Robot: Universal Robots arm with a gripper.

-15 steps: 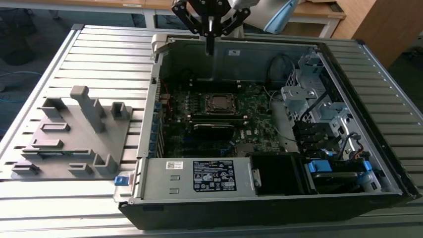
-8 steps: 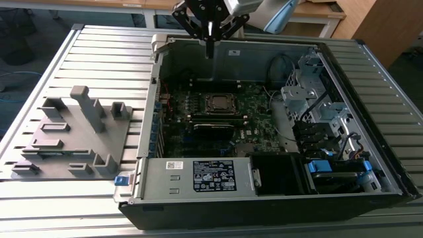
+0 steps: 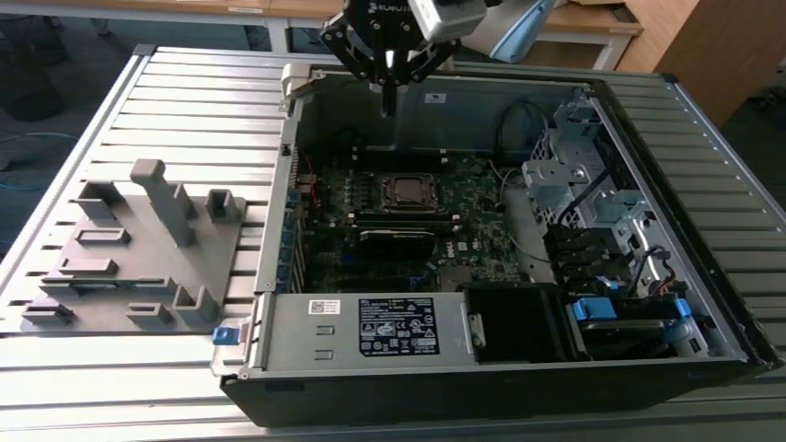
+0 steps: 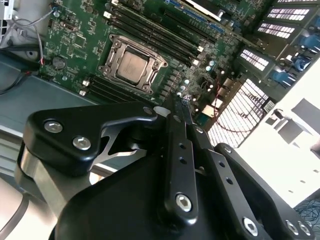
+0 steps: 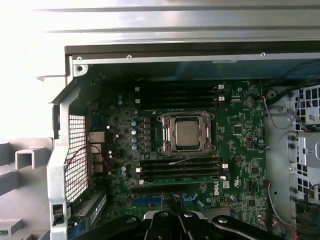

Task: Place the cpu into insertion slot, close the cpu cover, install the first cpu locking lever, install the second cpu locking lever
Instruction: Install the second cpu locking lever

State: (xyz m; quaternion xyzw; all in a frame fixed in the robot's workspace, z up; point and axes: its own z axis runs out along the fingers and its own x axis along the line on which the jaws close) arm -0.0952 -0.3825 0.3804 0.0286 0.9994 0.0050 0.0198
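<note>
Closest in: gripper (image 3: 388,90) hanging above the back wall of the case (image 3: 491,387), pointed straight down, wrist upright. Fingers (image 4: 180,150) pressed together tip to tip in both wrist views, clenched on nothing. Well apart from the socket, high over the board (image 5: 240,130).

Farther down: cpu (image 5: 186,132) lying flat inside the slot (image 5: 161,135), pale face showing through the square cut-out. Cover (image 5: 186,116) apparently down over it, framing the chip on all four sides. Just beside the socket, toward the memory strips, a thin bright wire (image 5: 190,157) lying slantwise, perhaps a loose lever; cannot tell whether latched.

Judging by that: placing and covering seemingly done, first lever step in hand. Likely calls for closed fingertips brought low to the socket's edge, onto the thin wire, with little room among the strips and small parts around it.

Farthest: slatted table (image 3: 184,92) under the case, grey fixture (image 3: 135,249) at the exterior view's left, untouched.
</note>
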